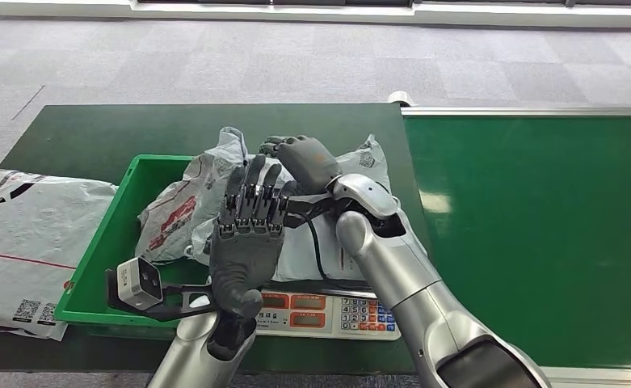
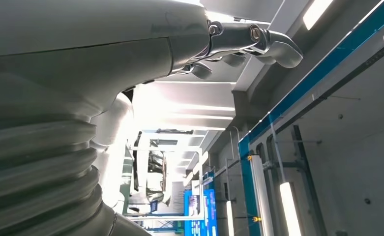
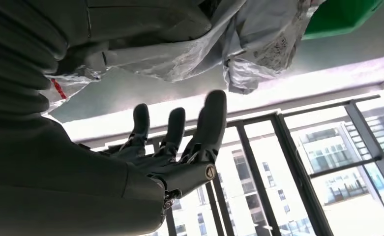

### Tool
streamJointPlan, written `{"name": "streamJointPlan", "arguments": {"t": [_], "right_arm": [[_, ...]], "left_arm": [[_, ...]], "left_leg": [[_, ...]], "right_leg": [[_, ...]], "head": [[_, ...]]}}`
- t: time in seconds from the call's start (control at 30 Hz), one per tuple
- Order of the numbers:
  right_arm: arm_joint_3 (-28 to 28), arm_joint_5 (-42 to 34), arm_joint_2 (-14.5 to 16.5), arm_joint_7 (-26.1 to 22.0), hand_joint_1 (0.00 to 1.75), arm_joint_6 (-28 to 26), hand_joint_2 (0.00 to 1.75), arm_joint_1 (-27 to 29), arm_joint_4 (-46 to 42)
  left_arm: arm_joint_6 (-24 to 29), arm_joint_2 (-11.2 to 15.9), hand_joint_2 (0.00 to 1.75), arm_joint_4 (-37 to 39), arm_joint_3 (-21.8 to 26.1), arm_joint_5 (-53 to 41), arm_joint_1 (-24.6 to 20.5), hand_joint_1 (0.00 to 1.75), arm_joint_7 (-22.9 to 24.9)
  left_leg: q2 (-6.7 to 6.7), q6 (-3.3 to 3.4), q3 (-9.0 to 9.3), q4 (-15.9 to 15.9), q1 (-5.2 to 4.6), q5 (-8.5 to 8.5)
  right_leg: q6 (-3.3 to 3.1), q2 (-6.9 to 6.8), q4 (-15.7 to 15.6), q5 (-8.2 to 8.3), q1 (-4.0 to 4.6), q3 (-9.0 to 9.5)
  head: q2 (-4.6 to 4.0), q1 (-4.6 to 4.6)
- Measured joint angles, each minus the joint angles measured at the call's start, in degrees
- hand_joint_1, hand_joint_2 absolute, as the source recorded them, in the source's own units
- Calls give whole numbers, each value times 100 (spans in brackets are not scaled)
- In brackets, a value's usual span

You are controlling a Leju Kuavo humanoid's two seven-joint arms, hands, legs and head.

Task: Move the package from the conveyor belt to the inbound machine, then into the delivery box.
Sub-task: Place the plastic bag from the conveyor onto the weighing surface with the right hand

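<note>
Grey package (image 1: 352, 234), red print; green bin (image 1: 106, 242); green belt (image 1: 538, 234).

A parcel-sorting test area inside an office building: a green conveyor belt (image 1: 530, 234) just right of the robot's fingers (image 1: 251, 202), a weighing scale (image 1: 328, 314) below them, grey carpet tiles (image 1: 296, 65) beyond

Quick count from the head view. Two robot hands in frame: the left hand (image 1: 247, 234) at lower centre and the right hand (image 1: 308, 162) just above it. One green bin (image 1: 106, 242) at centre left. One scale (image 1: 328, 311) at the bottom centre. Grey poly-bag parcels: three that I can tell apart, one package (image 1: 360, 166) under the right hand, one bag (image 1: 178, 210) lying in the bin, and one big parcel (image 1: 29, 234) at the left edge. One green conveyor belt (image 1: 538, 234) on the right.
</note>
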Motion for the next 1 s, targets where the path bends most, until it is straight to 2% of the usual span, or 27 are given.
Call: {"name": "streamJointPlan", "arguments": {"t": [0.13,0.2,0.33,0.5,0.83,0.93,1.0], "right_arm": [[-84,-701,-144,-67,0,324,0,293,-572],[-161,-934,-259,-116,0,306,0,443,-1025],[-231,-1018,-359,-331,0,360,0,620,-1890],[-311,-935,-408,-313,0,1016,0,768,-2339],[-563,-221,-422,79,0,2645,0,781,-2618],[-992,1028,-262,302,0,3217,0,909,-3175],[-1448,1525,-110,146,0,3434,0,1005,-3823]], "left_arm": [[-66,1,175,-64,-113,-63,-15,0,7],[-92,3,175,-85,-162,-90,-26,0,24],[90,32,175,47,40,-79,13,0,103],[122,48,175,132,125,-82,17,0,107],[162,51,175,166,166,-94,28,0,113],[226,53,175,177,172,-95,34,0,114],[262,53,175,182,175,-95,32,0,113]], "left_leg": [[-3,1,-5,1,0,0],[0,4,-7,1,-1,-2],[52,4,-5,1,-8,-11],[59,3,-8,1,-7,-9],[63,3,-7,1,-7,-9],[53,4,-10,3,-8,-8],[47,4,-14,3,-8,-7]], "right_leg": [[0,-4,0,0,-4,-1],[1,-1,-1,0,-9,-5],[1,40,-1,2,-12,-29],[-2,45,0,4,-6,-33],[-3,49,0,5,-7,-35],[-2,42,0,6,-7,-37],[-1,38,0,6,-8,-39]], "head": [[0,-1],[0,1],[0,-1],[0,-1],[0,1],[0,0],[0,1]]}}
